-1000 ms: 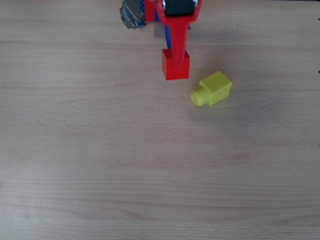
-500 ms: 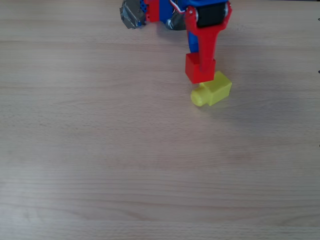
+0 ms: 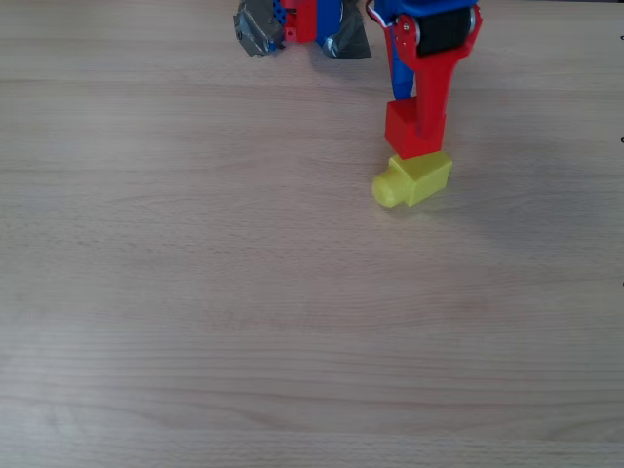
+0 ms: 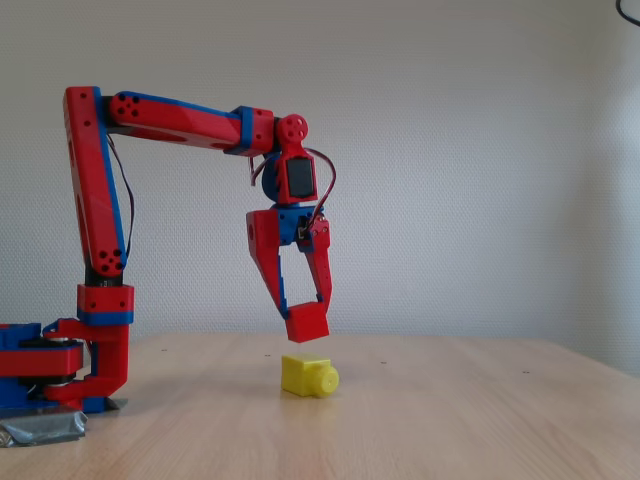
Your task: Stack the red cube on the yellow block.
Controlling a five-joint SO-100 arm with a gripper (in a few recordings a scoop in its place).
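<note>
Wooden table [image 4: 480, 410] first: your gripper [image 4: 305, 318] hangs above it, jaws clamped on the red cube [image 4: 307, 324], lifted just over the yellow block [image 4: 308, 375]. Centre it on the block's square body, off the stub, then lower gently before you let go.

Both pictures are bright, with soft and even light. In the overhead view the wooden bench [image 3: 292, 322] looks pale and a little washed out, and its grain is soft, not sharp. A faint grey shadow lies at about 4 o'clock from the yellow block [image 3: 414, 178]. In the fixed view the wall [image 4: 480, 150] is evenly lit. No strong glare shows.
</note>
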